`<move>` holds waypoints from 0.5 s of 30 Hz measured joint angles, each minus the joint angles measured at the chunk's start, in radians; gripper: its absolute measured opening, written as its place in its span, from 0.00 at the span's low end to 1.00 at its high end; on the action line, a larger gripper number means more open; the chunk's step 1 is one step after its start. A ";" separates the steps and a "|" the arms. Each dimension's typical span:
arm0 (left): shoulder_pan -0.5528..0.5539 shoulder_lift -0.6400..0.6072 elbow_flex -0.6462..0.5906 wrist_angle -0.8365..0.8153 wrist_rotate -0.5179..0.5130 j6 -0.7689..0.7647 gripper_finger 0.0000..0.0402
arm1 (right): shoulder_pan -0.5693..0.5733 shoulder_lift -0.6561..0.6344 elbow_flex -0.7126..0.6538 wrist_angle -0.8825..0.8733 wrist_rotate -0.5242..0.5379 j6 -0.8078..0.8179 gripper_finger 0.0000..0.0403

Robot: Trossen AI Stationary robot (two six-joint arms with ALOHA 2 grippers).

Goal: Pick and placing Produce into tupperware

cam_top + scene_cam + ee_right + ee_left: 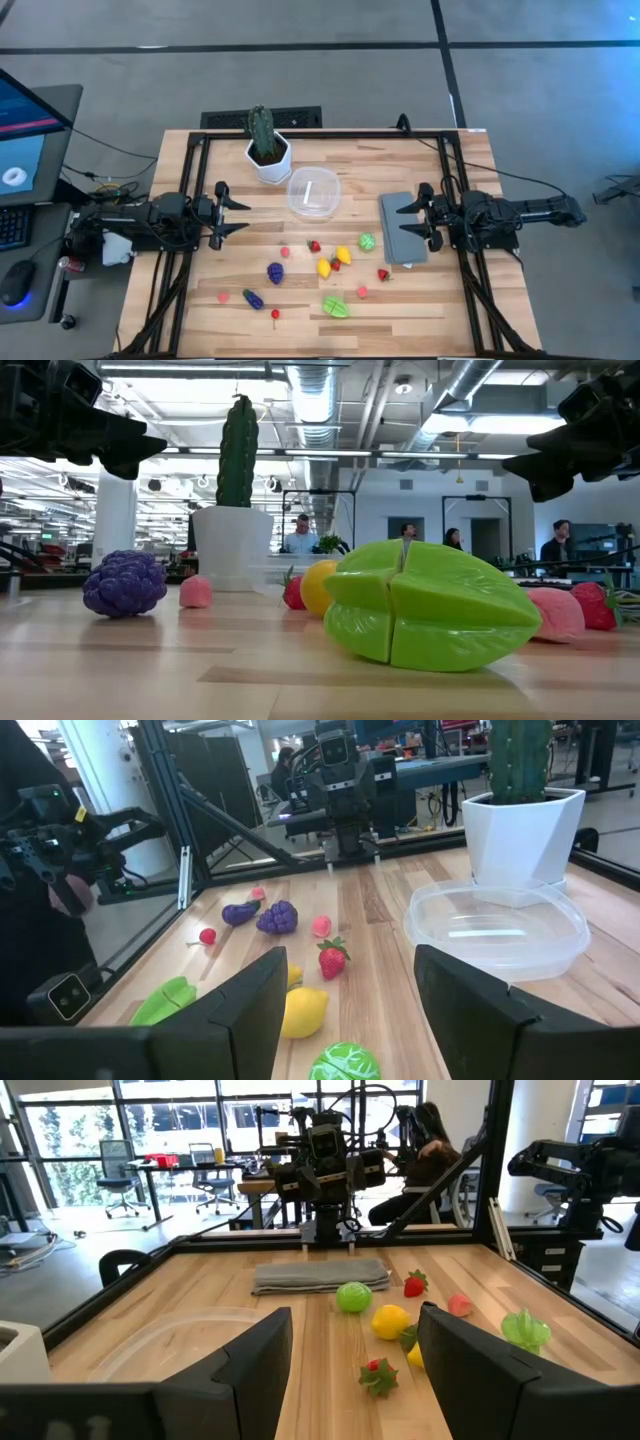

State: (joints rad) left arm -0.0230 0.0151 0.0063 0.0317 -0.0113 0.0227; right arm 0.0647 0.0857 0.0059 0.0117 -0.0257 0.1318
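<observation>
The produce lies scattered on the wooden table's near half: a purple grape bunch (pixel 275 272), two lemons (pixel 324 267), a round green piece (pixel 367 241), a green starfruit (pixel 336 306), three strawberries (pixel 314 245) and several small pieces. The clear round tupperware (pixel 314 193) stands empty beside the white pot. My left gripper (pixel 235 212) hovers open at the table's left side, pointing right. My right gripper (pixel 405 222) hovers open over the grey cloth, pointing left. In the left wrist view the tupperware (pixel 170 1345) lies just ahead of the fingers; in the right wrist view it (pixel 497 928) is ahead too.
A white hexagonal pot with a tall cactus (pixel 268 150) stands at the far side, next to the tupperware. A folded grey cloth (pixel 402 240) lies under my right gripper. A black frame borders the table. People show in the room beyond the far edge.
</observation>
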 joint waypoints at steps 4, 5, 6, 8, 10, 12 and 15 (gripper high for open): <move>0.000 0.000 0.000 0.000 0.000 0.000 0.51 | 0.000 0.000 0.000 0.000 0.000 0.000 0.60; 0.000 0.000 0.000 0.000 0.000 0.000 0.51 | 0.000 0.000 0.000 0.000 0.000 0.000 0.60; 0.000 0.000 0.000 0.000 0.000 0.000 0.51 | 0.000 0.000 0.000 0.000 0.000 0.000 0.60; 0.000 0.000 0.000 0.000 0.000 0.000 0.51 | 0.000 0.000 0.000 0.000 0.000 0.000 0.60; 0.000 0.000 0.000 0.000 0.000 0.000 0.51 | 0.000 0.000 0.000 0.000 0.000 0.000 0.60; 0.000 0.000 0.000 0.000 0.000 0.000 0.51 | 0.000 0.000 0.000 0.000 0.000 0.000 0.60; 0.000 0.000 0.000 0.000 0.000 -0.009 0.51 | 0.000 0.000 0.000 0.000 0.000 0.000 0.60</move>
State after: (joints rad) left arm -0.0231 0.0151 0.0063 0.0315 -0.0109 0.0136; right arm 0.0648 0.0860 0.0059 0.0116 -0.0254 0.1314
